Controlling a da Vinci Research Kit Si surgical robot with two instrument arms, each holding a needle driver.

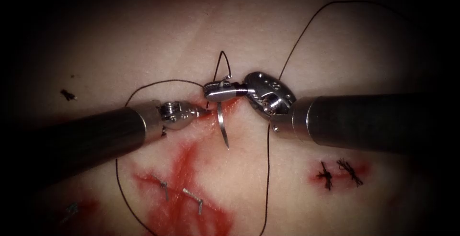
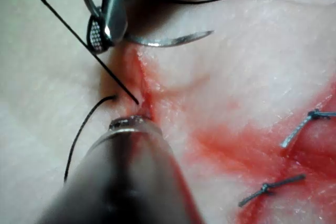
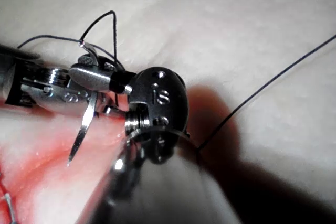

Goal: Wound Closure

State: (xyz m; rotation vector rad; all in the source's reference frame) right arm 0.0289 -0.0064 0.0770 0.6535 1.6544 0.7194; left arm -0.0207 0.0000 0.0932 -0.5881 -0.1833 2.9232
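Observation:
My right tool (image 1: pixel 211 91) comes in from the right, jaws shut on the curved needle (image 1: pixel 221 121) close to its tail. The needle hangs free over the cut (image 1: pixel 230 103), point down and clear of the tissue (image 1: pixel 335 49). It shows again as needle (image 2: pixel 168 39) and needle (image 3: pixel 84 124). Black thread (image 1: pixel 221 56) rises from the tail, loops and dips into the cut's left lip. My left tool (image 1: pixel 203 113) meets that lip from the left, jaws shut on a pinch of tissue; left tool tip (image 2: pixel 131 121) sits on a raised red fold.
Red fluid (image 1: pixel 191 207) stains the tissue below the tools, around two pale tied stitches (image 1: pixel 194 200). Two black knots (image 1: pixel 338 173) sit at lower right. Long thread runs (image 1: pixel 266 183) down under the right shaft and curve (image 1: pixel 122 188) around the left shaft. A thread scrap (image 1: pixel 68 94) lies far left.

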